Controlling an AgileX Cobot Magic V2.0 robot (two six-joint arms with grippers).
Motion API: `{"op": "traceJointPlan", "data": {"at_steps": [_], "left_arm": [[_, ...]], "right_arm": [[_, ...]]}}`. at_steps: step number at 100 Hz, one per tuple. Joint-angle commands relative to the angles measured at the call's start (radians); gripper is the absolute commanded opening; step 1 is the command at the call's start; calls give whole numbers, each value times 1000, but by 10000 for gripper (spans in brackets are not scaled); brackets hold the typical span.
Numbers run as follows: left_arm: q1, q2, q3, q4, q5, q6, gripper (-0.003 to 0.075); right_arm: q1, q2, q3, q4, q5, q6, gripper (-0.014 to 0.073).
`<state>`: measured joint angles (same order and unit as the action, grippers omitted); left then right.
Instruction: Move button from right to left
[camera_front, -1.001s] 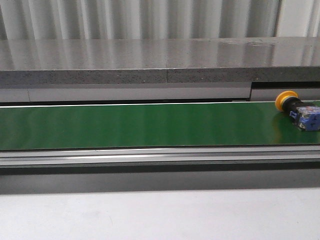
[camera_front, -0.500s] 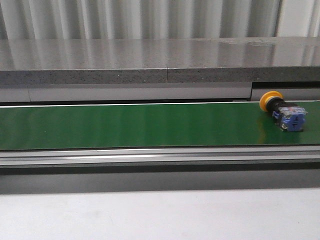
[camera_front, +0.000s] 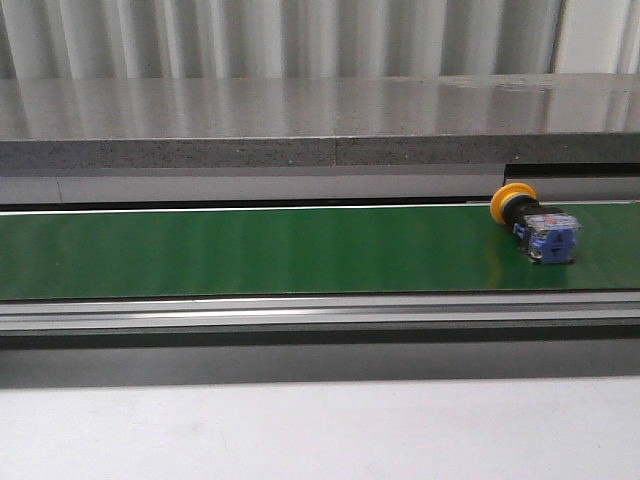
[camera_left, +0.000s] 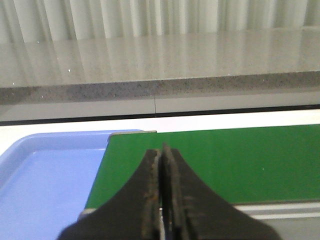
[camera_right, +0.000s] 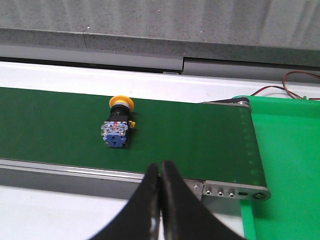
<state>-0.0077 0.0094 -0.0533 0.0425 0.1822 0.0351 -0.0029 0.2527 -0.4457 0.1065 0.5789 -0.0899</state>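
The button (camera_front: 535, 224) lies on its side on the green conveyor belt (camera_front: 250, 250) near the right end, yellow cap toward the back, blue block toward the front. It also shows in the right wrist view (camera_right: 118, 128). My right gripper (camera_right: 160, 172) is shut and empty, hovering over the belt's near rail, apart from the button. My left gripper (camera_left: 161, 155) is shut and empty over the belt's left end; the button is out of its view. Neither gripper shows in the front view.
A blue tray (camera_left: 45, 185) sits just past the belt's left end. A bright green tray (camera_right: 287, 165) sits past the belt's right end, with red wires (camera_right: 295, 80) behind. A grey stone ledge (camera_front: 300, 125) runs behind the belt, and a metal rail (camera_front: 300, 312) along its front.
The button has moved leftward along the belt, from the far right edge of the front view to a spot further in. No gripper appears in the earlier frames.
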Motion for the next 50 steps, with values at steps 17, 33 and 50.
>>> {"op": "traceJointPlan", "data": {"at_steps": [17,33,50], "left_arm": [[0,182,-192,5,2,-6,-20],[0,342,-304,5,138,-6,-7],[0,489,-386,-18,206,-6,308]], "right_arm": [[1,8,-24,2,-82,-8,-68],[1,8,-24,2,-82,-8,-68],[1,8,-24,2,-82,-8,-68]]}}
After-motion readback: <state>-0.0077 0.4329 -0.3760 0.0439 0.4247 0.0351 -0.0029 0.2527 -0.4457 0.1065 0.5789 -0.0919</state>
